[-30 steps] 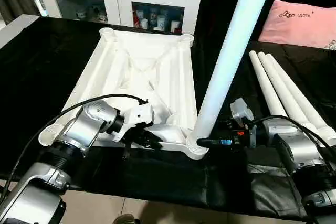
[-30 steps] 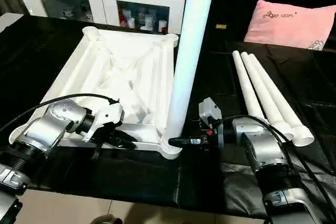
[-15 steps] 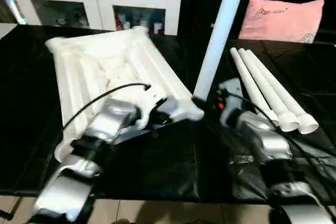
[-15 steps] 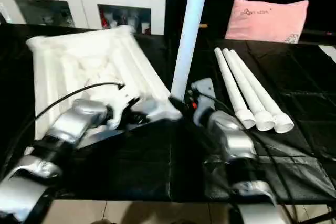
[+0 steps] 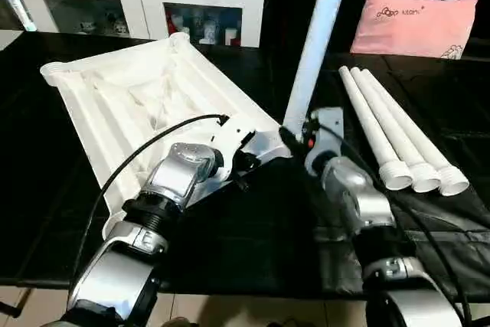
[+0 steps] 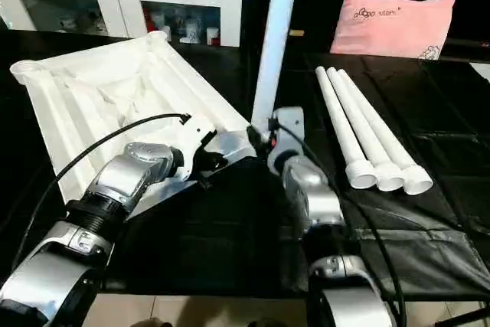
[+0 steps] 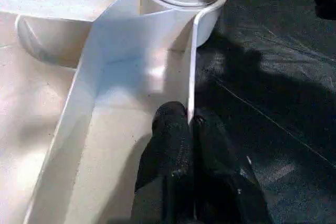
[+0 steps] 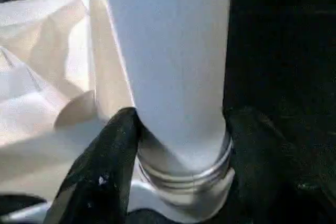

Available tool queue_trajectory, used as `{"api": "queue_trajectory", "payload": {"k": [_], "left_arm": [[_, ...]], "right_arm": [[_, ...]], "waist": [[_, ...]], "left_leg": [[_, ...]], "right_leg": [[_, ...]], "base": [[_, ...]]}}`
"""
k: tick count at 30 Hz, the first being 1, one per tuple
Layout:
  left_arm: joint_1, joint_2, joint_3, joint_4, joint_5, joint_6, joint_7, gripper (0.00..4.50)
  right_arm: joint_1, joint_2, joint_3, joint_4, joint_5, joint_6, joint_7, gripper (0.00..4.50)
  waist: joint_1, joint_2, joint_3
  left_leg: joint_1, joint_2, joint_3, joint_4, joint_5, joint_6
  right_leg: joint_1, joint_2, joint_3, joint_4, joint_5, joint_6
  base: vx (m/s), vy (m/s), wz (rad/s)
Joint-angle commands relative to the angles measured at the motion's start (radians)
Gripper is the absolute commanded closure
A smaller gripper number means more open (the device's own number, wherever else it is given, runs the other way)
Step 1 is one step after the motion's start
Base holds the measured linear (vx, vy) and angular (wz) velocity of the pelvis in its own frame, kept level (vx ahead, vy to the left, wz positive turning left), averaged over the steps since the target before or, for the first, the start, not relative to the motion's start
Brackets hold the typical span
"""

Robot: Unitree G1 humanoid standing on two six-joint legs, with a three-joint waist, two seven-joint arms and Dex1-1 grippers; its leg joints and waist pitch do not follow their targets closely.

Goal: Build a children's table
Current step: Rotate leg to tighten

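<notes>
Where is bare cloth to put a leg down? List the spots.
Free: the black cloth in front between the two arms, and the strip between the upright leg and the three loose legs. Crowded: the near corner of the tabletop, where both grippers work.

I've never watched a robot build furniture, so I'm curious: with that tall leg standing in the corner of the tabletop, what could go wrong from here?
The standing leg sits in one corner socket with its threads exposed, so it may not be fully seated; it could lean or drop out.

The left gripper pinches only the thin rim of the tabletop; that hold might slip.

The three spare legs lie loose close beside the right arm and could be knocked rolling.
</notes>
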Motion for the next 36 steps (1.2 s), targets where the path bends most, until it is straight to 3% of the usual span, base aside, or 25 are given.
{"api": "queue_trajectory", "payload": {"k": [1,8,9,11,16,19,22,25,30,36], "left_arm": [[-0.011,0.001,0.009,-0.058,-0.017,-0.057,-0.031,4.5],[0.028,0.114,-0.049,-0.069,-0.009,-0.131,-0.202,4.5],[0.042,0.145,-0.064,-0.071,-0.011,-0.162,-0.262,4.5],[0.053,0.17,-0.079,-0.071,-0.012,-0.23,-0.315,4.5],[0.067,0.198,-0.094,-0.094,-0.04,-0.267,-0.408,4.5],[0.079,0.244,-0.132,-0.112,-0.053,-0.325,-0.538,4.5],[0.08,0.257,-0.146,-0.107,-0.05,-0.351,-0.582,4.5],[0.079,0.275,-0.169,-0.103,-0.04,-0.39,-0.648,4.5],[0.08,0.285,-0.19,-0.115,-0.041,-0.406,-0.69,4.5],[0.084,0.292,-0.206,-0.113,-0.036,-0.435,-0.725,4.5]], "right_arm": [[0.031,0.001,0.036,0.014,-0.005,0.014,0.045,1.31],[0.127,-0.134,0.051,-0.133,0.059,-0.008,0.31,0.71],[0.155,-0.2,0.068,-0.175,0.073,-0.019,0.43,0.6],[0.168,-0.256,0.079,-0.189,0.076,-0.027,0.512,0.51],[0.171,-0.325,0.085,-0.203,0.097,-0.031,0.631,0.04],[0.166,-0.384,0.094,-0.245,0.144,-0.015,0.777,0.04],[0.164,-0.412,0.116,-0.263,0.155,-0.011,0.85,0.04],[0.152,-0.446,0.171,-0.268,0.158,0.008,0.985,0.04],[0.125,-0.456,0.208,-0.236,0.156,0.025,1.071,0.04],[0.093,-0.458,0.244,-0.195,0.147,0.026,1.14,0.51]], "waist": [[0.009,0.005,-0.074],[0.015,0.004,-0.073],[0.017,0.003,-0.072],[0.022,0.003,-0.073],[0.033,0.003,-0.072],[0.041,0.003,-0.075],[0.053,0.004,-0.074],[0.061,0.003,-0.072],[0.067,0.001,-0.073],[0.072,-0.001,-0.075]], "left_leg": [[0.009,0.047,-0.015,-0.062,-0.125,0.057],[0.008,0.048,-0.015,-0.061,-0.132,0.078],[0.008,0.049,-0.015,-0.061,-0.134,0.078],[0.007,0.052,-0.014,-0.06,-0.121,0.084],[0.011,0.052,-0.013,-0.06,-0.134,0.079],[0.011,0.054,-0.013,-0.058,-0.117,0.092],[0.013,0.056,-0.011,-0.057,-0.113,0.093],[0.012,0.058,-0.01,-0.059,-0.136,0.087],[0.012,0.058,-0.01,-0.058,-0.141,0.072],[0.011,0.057,-0.011,-0.056,-0.122,0.072]], "right_leg": [[0.062,-0.09,0.055,-0.074,-0.103,-0.222],[0.063,-0.091,0.054,-0.076,-0.109,-0.224],[0.065,-0.09,0.055,-0.075,-0.111,-0.221],[0.064,-0.089,0.056,-0.072,-0.089,-0.219],[0.06,-0.091,0.056,-0.072,-0.12,-0.227],[0.06,-0.092,0.056,-0.068,-0.094,-0.231],[0.057,-0.089,0.055,-0.065,-0.076,-0.236],[0.057,-0.089,0.052,-0.068,-0.112,-0.233],[0.056,-0.092,0.053,-0.07,-0.148,-0.226],[0.056,-0.092,0.052,-0.066,-0.136,-0.222]], "base": [[0.0,0.0,0.0],[0.0,0.0,0.0],[0.0,0.0,0.0],[0.0,0.0,0.0],[0.0,0.0,0.0],[0.0,0.0,0.0],[0.0,0.0,0.0],[0.0,0.0,0.0],[0.0,0.0,0.0],[0.0,0.0,0.0]]}}
